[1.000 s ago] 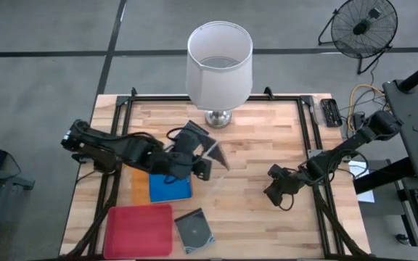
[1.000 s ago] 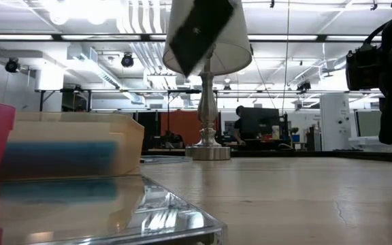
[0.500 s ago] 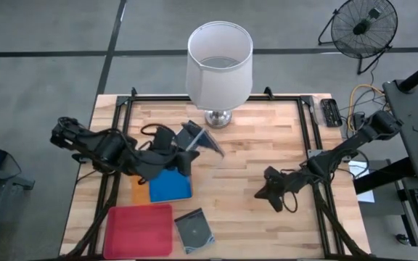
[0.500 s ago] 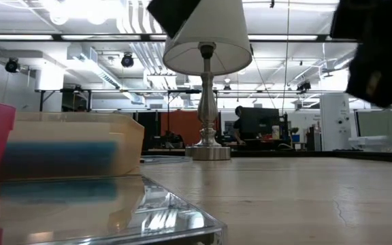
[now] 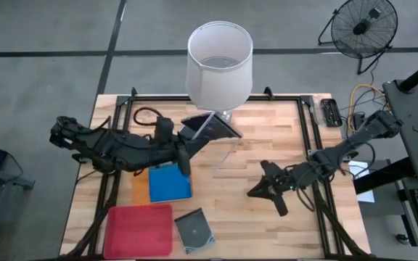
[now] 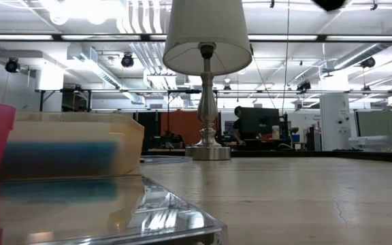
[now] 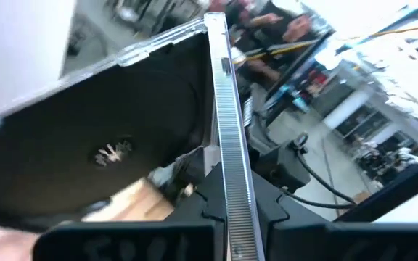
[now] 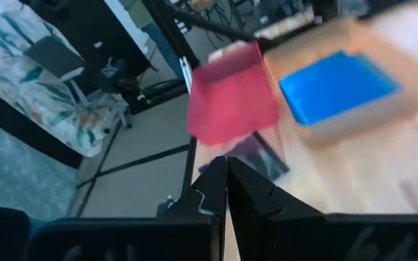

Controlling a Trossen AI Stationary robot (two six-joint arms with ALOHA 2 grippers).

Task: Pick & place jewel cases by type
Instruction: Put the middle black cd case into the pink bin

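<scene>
My left gripper (image 5: 192,143) is shut on a dark grey-transparent jewel case (image 5: 211,126) and holds it in the air in front of the lamp's base. In the left wrist view the case (image 7: 122,123) shows its dark face and one clear edge. A blue jewel case (image 5: 170,182) lies flat in the orange tray (image 5: 139,188). Another dark case (image 5: 194,229) lies flat on the table near the front edge, beside the pink tray (image 5: 139,229). My right gripper (image 5: 255,193) hovers shut and empty over the table's right half. My left gripper pinches the dark case's clear edge (image 7: 228,190) between its two fingers (image 7: 203,206). The fingers point about level, coming from the table's left. The case is lifted clear of the table and stands tilted on edge beyond the fingertips.
A lamp with a white shade (image 5: 219,61) stands at the table's far middle, close behind the held case. Bare wood lies between the two grippers. In the right wrist view, the pink tray (image 8: 231,101), blue case (image 8: 338,87) and lying dark case (image 8: 260,156) appear.
My left gripper has risen and gone toward the far edge and the lamp, rolling its wrist; the dark case went with it, turned about and left the low view upward. My right gripper has risen, still shut, and drifted toward the table's left.
</scene>
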